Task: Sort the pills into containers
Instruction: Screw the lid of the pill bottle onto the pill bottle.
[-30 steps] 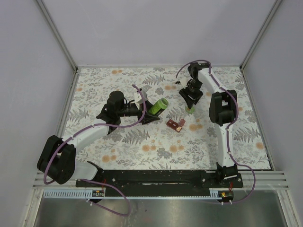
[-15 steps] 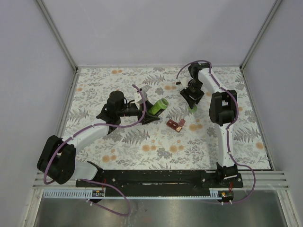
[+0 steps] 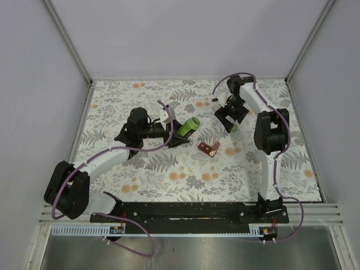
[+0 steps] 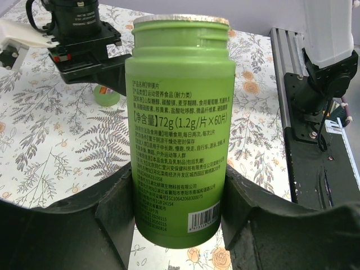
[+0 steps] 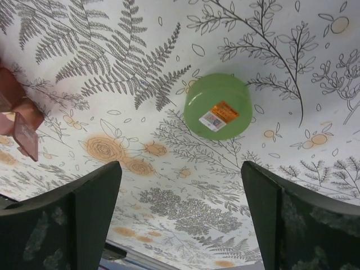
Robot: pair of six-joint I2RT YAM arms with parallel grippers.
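**Bottle uncapped and held ready, cap lying on the cloth**

The left pincer (image 4: 180, 209) is closed about halfway onto the lower body of the green bottle (image 4: 180, 129). It holds the bottle clear of the counter (image 3: 169, 185) with the threaded, capless mouth turned toward the other arm, probably so that pills can go in. The right pincer (image 5: 180, 169) stands wide and holds nothing. It hovers over the green cap (image 5: 218, 107), which lies flat on the flowered cloth, apart from both fingers and seemingly set aside out of the way. The red pill box (image 3: 208, 148) sits between the two arms, lids up. No loose pills can be made out.
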